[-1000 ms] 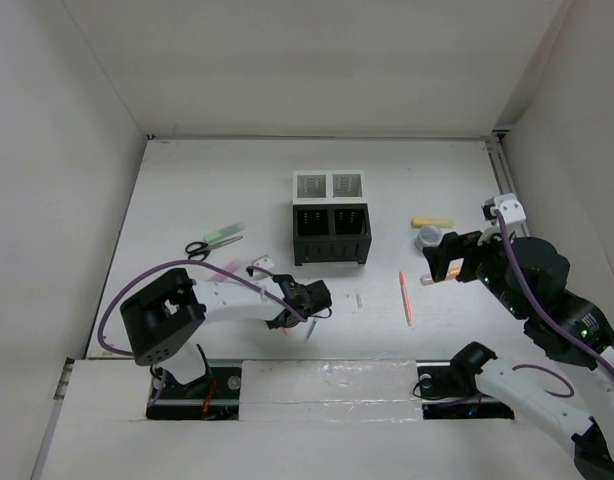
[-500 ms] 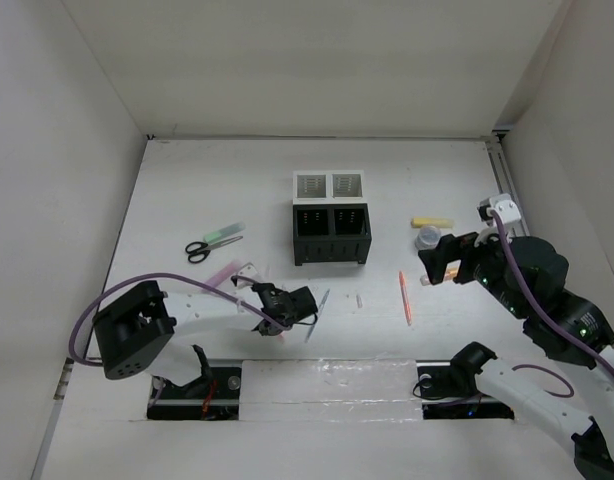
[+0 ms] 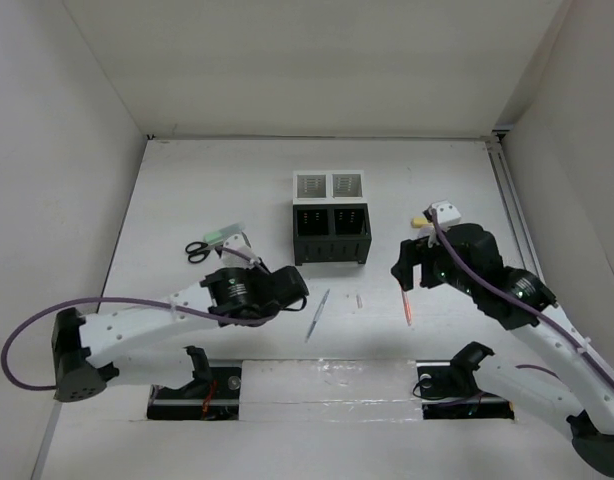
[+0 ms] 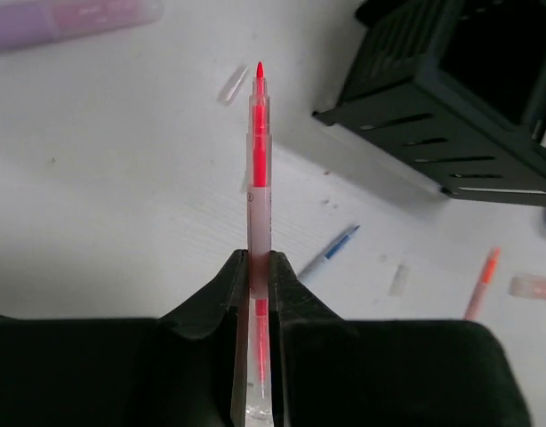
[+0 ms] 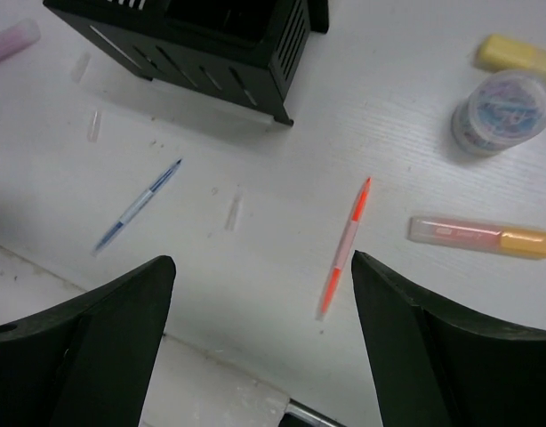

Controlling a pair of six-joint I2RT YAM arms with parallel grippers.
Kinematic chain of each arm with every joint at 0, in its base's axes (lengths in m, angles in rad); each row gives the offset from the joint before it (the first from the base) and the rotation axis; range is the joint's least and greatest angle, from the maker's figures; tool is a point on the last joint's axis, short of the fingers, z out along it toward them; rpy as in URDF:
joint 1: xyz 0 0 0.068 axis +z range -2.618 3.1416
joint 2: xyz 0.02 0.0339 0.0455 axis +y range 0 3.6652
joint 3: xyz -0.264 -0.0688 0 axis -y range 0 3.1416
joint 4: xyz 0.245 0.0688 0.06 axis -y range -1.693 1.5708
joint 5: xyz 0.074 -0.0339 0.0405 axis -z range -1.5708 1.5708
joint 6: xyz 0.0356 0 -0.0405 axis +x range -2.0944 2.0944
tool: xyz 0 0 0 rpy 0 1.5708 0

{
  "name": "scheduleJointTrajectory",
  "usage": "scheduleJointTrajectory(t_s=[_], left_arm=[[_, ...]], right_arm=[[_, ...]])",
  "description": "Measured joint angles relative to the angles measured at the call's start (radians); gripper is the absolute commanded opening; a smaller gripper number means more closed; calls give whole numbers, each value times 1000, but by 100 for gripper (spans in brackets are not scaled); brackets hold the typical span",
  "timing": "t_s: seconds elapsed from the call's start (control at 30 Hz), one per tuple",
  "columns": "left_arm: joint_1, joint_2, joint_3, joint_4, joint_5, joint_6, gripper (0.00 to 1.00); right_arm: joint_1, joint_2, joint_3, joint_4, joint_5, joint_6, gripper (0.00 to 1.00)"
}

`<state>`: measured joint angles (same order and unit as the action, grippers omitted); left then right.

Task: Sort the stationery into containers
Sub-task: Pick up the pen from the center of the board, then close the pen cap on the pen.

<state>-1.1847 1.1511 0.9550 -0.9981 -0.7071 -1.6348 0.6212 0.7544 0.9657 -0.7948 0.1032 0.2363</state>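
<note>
My left gripper (image 4: 260, 267) is shut on a thin red-orange pen (image 4: 258, 169), which sticks out forward above the table, pointing past the black slotted containers (image 4: 451, 116). From above, this gripper (image 3: 295, 283) hangs left of the grey pen (image 3: 317, 315). My right gripper (image 5: 262, 261) is open above the table; a second red-orange pen (image 5: 344, 249) lies just inside its right finger (image 5: 415, 329). In the top view that gripper (image 3: 409, 272) hovers over this pen (image 3: 405, 302), right of the black bins (image 3: 330, 235) and the white mesh bins (image 3: 329, 185).
An orange marker (image 5: 482, 237), a yellow marker (image 5: 520, 55) and a small round grey pot (image 5: 504, 108) lie to the right. Scissors (image 3: 197, 250) and a pale green marker (image 3: 223, 234) lie at the left. A pink marker (image 4: 68, 20) and small clear caps (image 5: 233, 212) are scattered about.
My left gripper closed on the red-orange pen and lifted it, and the arm rose almost straight up from the table. My right gripper moved left and down over the other red-orange pen.
</note>
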Motion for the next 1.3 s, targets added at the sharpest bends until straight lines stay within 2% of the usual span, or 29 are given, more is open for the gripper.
scheduleJointTrajectory(t_s=[0.13,0.23,0.33,0.43,0.6,0.83,1.3], left_arm=[[0,-104,83,11,-71,162,0],[0,-181,114,56,-100,337,0],[0,-256,129,113,-101,512,0],[0,-325,129,162,-81,671,0],[0,-384,116,210,-52,846,0],[0,-420,50,261,-20,943,0],[0,-483,32,316,0,991,0]], right_arm=[[43,47,-83,55,-14,66,82],[111,114,-143,109,7,137,79],[181,184,-200,167,40,202,72],[238,256,-231,213,87,259,70],[287,395,-227,274,163,311,61],[310,571,-218,314,227,353,57],[320,750,-173,399,266,370,48]])
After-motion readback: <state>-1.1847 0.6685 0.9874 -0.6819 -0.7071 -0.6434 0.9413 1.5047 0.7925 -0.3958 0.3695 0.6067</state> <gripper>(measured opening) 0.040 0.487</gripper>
